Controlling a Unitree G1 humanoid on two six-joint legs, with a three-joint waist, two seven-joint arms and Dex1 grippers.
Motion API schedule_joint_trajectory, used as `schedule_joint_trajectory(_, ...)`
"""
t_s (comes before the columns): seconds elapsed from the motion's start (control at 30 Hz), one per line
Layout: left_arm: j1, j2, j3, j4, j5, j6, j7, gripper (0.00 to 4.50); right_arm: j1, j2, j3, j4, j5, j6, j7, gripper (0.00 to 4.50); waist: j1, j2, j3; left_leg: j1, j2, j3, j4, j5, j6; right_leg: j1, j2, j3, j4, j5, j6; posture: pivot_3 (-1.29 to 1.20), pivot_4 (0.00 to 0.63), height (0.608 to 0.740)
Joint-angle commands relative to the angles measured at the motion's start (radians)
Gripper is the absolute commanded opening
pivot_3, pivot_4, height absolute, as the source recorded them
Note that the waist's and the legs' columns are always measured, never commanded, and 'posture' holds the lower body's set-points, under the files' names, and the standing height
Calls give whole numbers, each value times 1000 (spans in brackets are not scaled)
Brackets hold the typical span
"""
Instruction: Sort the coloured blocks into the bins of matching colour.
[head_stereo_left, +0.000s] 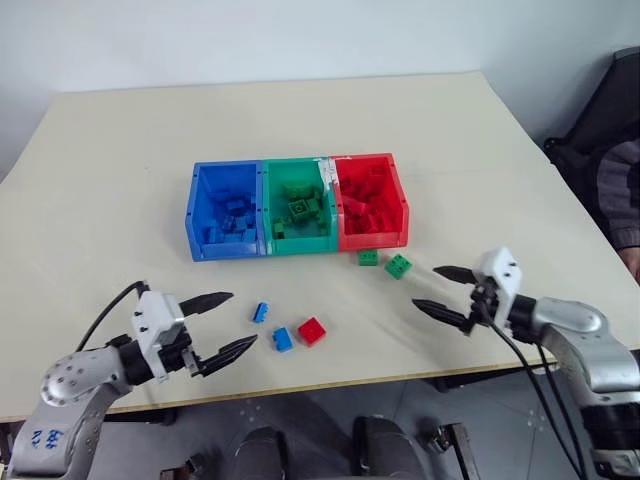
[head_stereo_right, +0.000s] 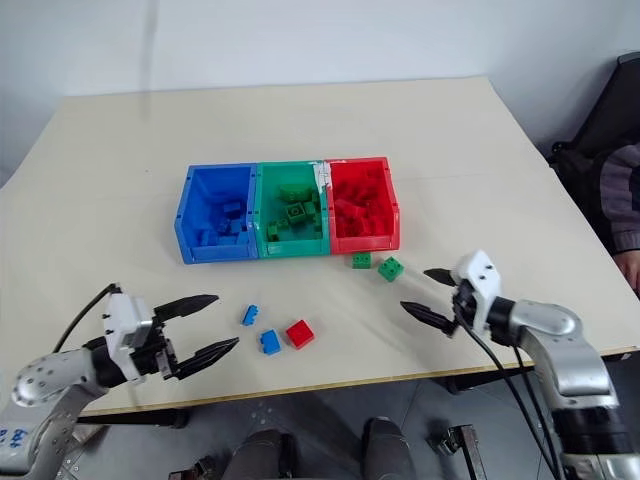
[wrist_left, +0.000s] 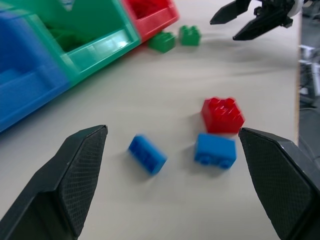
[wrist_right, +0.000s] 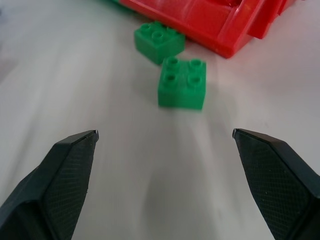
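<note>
since both the left gripper (head_stereo_left: 222, 325) and right gripper (head_stereo_left: 442, 290) hang spread and empty, the light, rigid, slick blocks (head_stereo_left: 311, 330) lying loose before the bins (head_stereo_left: 265, 245) want pinching across flat sides.

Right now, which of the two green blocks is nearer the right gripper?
The green block lying further from the red bin; the other green block lies close by that bin's front wall.

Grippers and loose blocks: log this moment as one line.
left gripper open, empty | right gripper open, empty | loose: two blue blocks, red block, two green blocks
</note>
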Motion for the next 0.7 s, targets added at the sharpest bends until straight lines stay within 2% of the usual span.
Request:
schedule_joint_trajectory(0.03, 47, -15, 38, -76, -32, -7, 19, 4467, -46, 32, 60, 6, -70, 33, -75, 4500, -1, 0, 0, 0, 0, 0, 0, 0, 0, 0, 0, 0, 0, 0, 0, 0, 150, 740)
schedule_joint_trajectory(0.23, 66, -30, 39, -99, -19, -12, 51, 4467, -118, 112, 97, 87, -123, 11, -133, 4500, -4, -2, -1, 0, 0, 1, 0, -1, 1, 0, 0, 0, 0, 0, 0, 0, 150, 740)
schedule_joint_trajectory(0.33, 63, -36, 34, -109, -20, -11, 64, 4500, -131, 121, 96, 107, -147, 4, -152, 3897, -5, -2, -1, 0, 0, 1, 0, -1, 0, 0, 0, 0, 0, 0, 0, 0, 150, 740)
schedule_joint_trajectory(0.57, 60, -43, 22, -116, -30, -17, 66, 4500, -136, 109, 89, 102, -141, 4, -129, 1605, -4, -2, -1, 0, 0, 1, 0, -1, 1, 0, 0, 0, 0, 0, 0, 0, 150, 740)
schedule_joint_trajectory(0.63, 53, -51, 24, -114, -34, -22, 71, 4500, -134, 100, 88, 89, -138, 14, -117, 1473, -4, -2, -1, 0, 0, 1, 0, -1, 1, 0, 0, 0, 0, 0, 0, 0, 150, 740)
schedule_joint_trajectory(0.7, 47, -68, 30, -116, -45, -29, 83, 4500, -133, 77, 74, 14, -56, 95, -50, 1473, -3, -2, -1, 0, 0, 1, 0, -1, 1, 0, 0, 0, 0, 0, 0, 0, 150, 740)
